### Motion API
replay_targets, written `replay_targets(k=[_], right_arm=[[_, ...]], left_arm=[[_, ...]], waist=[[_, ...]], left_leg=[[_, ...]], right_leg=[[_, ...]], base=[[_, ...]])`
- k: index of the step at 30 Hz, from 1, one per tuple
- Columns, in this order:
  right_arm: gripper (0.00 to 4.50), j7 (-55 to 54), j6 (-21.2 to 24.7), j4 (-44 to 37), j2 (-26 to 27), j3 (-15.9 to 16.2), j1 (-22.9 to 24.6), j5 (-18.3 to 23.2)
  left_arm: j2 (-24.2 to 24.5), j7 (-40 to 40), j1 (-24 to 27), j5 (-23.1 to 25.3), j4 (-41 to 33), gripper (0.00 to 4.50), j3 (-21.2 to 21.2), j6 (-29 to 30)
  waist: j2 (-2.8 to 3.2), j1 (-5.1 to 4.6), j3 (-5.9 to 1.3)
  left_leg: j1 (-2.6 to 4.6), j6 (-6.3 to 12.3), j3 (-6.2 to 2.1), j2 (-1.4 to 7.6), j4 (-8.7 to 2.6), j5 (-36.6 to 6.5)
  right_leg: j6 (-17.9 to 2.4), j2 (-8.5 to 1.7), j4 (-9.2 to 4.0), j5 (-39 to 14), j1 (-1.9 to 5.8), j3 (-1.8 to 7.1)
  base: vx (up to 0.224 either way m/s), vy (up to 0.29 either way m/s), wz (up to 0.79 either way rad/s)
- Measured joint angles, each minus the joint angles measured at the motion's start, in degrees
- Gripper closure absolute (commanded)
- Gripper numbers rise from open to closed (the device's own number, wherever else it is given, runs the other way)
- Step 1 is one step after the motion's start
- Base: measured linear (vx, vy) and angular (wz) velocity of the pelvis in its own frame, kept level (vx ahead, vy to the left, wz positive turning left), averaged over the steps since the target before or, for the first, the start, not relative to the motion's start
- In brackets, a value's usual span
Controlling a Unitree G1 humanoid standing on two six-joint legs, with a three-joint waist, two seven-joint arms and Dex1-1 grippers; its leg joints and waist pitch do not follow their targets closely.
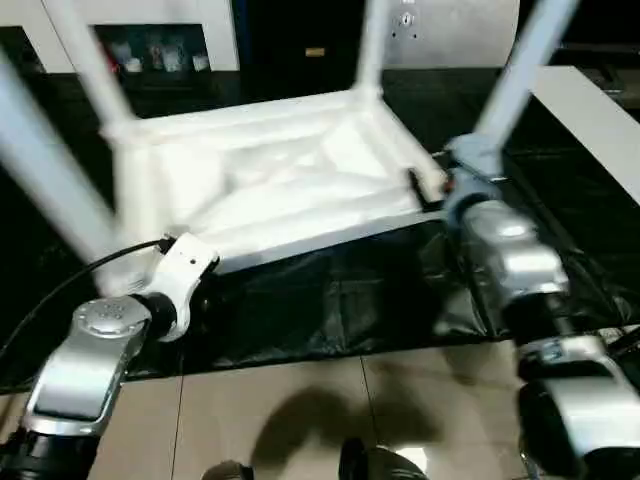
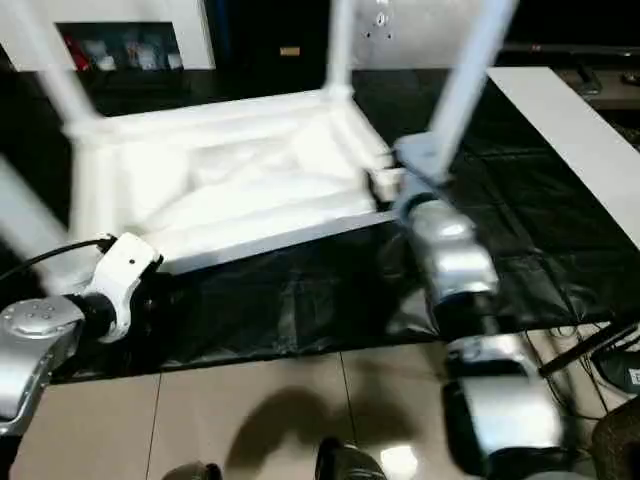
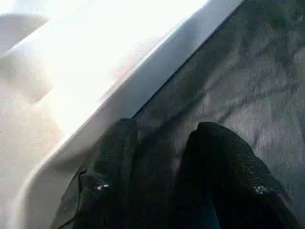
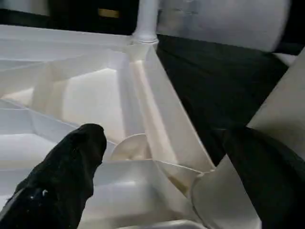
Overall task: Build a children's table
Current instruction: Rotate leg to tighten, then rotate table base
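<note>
The children's table (image 1: 290,180) lies upside down on a black mat, its ribbed underside facing up. Its white legs stand up from the corners: far left (image 1: 90,60), far right (image 1: 372,45), near right (image 1: 520,75) and near left (image 1: 45,170). My left gripper (image 3: 162,157) is low on the mat beside the near rim (image 3: 143,86), close to the near-left corner. It is open, with only mat between its fingers. My right gripper (image 4: 164,138) is wide open at the near-right corner. One finger (image 4: 71,167) is over the underside and the other (image 4: 267,171) is beyond the base of the near-right leg (image 4: 228,191).
The black mat (image 1: 340,300) ends at a tiled floor (image 1: 300,410) close to me. A flat white board (image 1: 590,120) lies at the right. White cabinets (image 1: 130,25) stand at the back. A black cable (image 1: 60,285) runs to my left wrist.
</note>
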Motion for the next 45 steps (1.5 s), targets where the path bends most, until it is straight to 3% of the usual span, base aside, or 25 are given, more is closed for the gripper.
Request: replay_targets(k=[5,11,14,17,22,29,37,39,45], right_arm=[[0.0,0.63,-3.16,0.85,-2.14,-1.33,0.31,-0.21],[0.0,4.74,-3.62,-7.21,-1.48,0.02,7.22,0.04],[0.0,7.4,-2.56,-11.63,-0.46,1.53,11.5,1.06],[0.0,10.98,2.32,-19.53,1.16,3.1,16.15,3.99],[0.0,13.95,10.01,-30.08,2.13,5.12,20.91,7.48],[0.0,13.91,13.33,-35.05,3.49,8.37,24.98,7.17],[0.0,13.79,16.27,-37.47,4.1,9.43,25.16,6.8],[0.0,13.81,16.87,-38.28,4.06,9.66,25.73,6.78],[0.0,13.92,17.42,-39.48,3.85,10.01,26.83,6.58]], left_arm=[[-3.66,2.87,1.32,-0.78,-1.31,2.05,0.35,-0.92],[-8.64,10.63,7.82,-0.39,-6.23,2.05,4.51,-2.59],[-10.65,14.9,10.51,0.54,-8.22,2.05,6.28,-5.6],[-12.43,16.53,11.65,0.34,-9.2,2.05,7.44,-8.07],[-12.38,16.04,9.76,-1.85,-8.57,2.05,8.13,-10.83],[-9.1,12.74,4.37,-4.34,-5.45,2.05,9.9,-14.11],[-7.8,12.09,1.56,-5.65,-1.91,1.31,10.07,-14.48],[-8.43,12.36,1.95,-6.25,-2.47,1.09,10.45,-13.91],[-9.42,10.82,10.79,-8.96,-7.12,0.6,10.03,-13.9]], waist=[[0.0,-0.95,0.0],[0.01,-2.53,0.0],[0.0,-2.85,0.0],[-0.06,-3.04,0.03],[-0.11,-2.95,0.0],[-0.14,-2.5,-0.03],[-0.11,-2.4,-0.04],[-0.11,-2.44,-0.04],[-0.09,-2.42,-0.05]], left_leg=[[-0.24,0.02,0.04,0.05,0.1,-0.01],[-0.25,0.02,-0.04,0.05,0.13,-0.01],[-0.31,-0.02,-0.09,0.03,0.2,-0.03],[-0.39,-0.27,-0.21,0.04,0.21,-0.19],[-0.43,-0.27,-0.74,0.08,0.2,-0.18],[-0.43,-0.27,-0.92,0.02,0.2,-0.19],[-0.41,-0.11,-0.9,0.05,0.06,-0.08],[-0.42,-0.1,-0.88,0.05,0.05,-0.08],[-0.4,-0.14,-0.8,0.04,0.03,-0.12]], right_leg=[[-0.05,0.03,0.39,-0.26,-0.11,-0.04],[-0.09,0.2,0.44,-0.32,-0.1,-0.19],[-0.07,0.21,0.38,-0.33,-0.09,-0.26],[-0.05,0.23,0.14,-0.33,-0.03,-0.4],[0.07,0.29,-0.34,-0.25,0.08,-0.49],[0.16,0.21,-0.43,-0.18,0.16,-0.41],[0.12,0.24,-0.26,-0.13,0.14,-0.36],[0.12,0.24,-0.26,-0.13,0.14,-0.35],[0.13,0.25,-0.27,-0.14,0.14,-0.27]], base=[[0.0,0.0,0.0],[0.0,0.0,0.0],[0.0,0.0,0.0],[0.0,0.0,0.0],[0.0,0.0,0.0],[0.0,0.0,0.0],[0.0,0.0,0.0],[0.0,0.0,0.0],[0.0,0.0,0.0]])
